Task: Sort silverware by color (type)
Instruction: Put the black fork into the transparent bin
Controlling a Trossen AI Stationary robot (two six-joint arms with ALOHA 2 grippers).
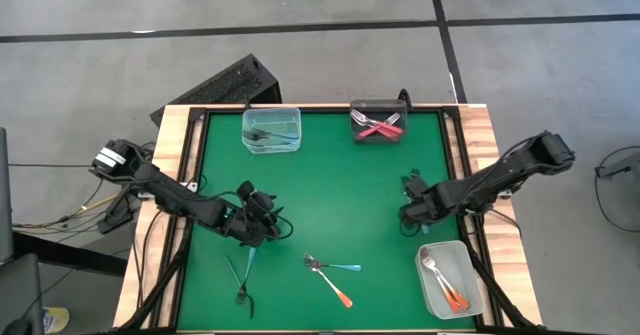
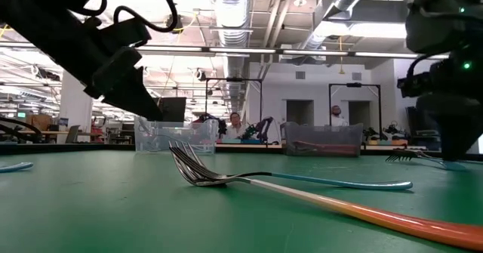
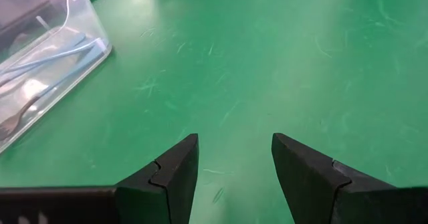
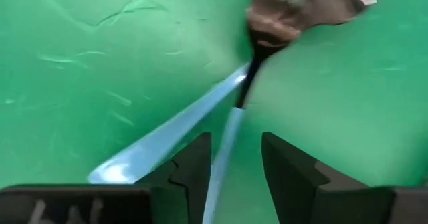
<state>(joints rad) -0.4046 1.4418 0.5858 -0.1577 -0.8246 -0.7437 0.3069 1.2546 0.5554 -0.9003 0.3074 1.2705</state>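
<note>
My left gripper [image 1: 258, 217] [image 3: 234, 140] hovers open over bare green mat left of centre. My right gripper [image 1: 412, 190] [image 4: 235, 140] is open, low over two blue-handled forks [image 4: 167, 137] at the table's right; one slim blue handle [image 4: 224, 157] runs between its fingers. A blue fork [image 1: 342, 267] and an orange fork [image 1: 336, 289] lie crossed at their tines near the near edge, also seen in the low view [image 2: 196, 170]. Two more blue forks [image 1: 243, 275] lie near-left. The far-left clear tub [image 1: 272, 130] holds blue forks, the dark tub [image 1: 378, 120] red ones, the near-right clear tub [image 1: 447, 278] orange ones. My right gripper comes down from above with a blue fork's handle [image 4: 224, 157] lying along the gap between its open fingers, the fork flat on the mat. I cannot tell whether a finger touches it.
The green mat [image 1: 330, 195] is framed by wooden edges [image 1: 172, 175]. A dark keyboard-like object [image 1: 225, 83] lies beyond the far-left corner. People sit in the room behind the table in the low view [image 2: 235, 124].
</note>
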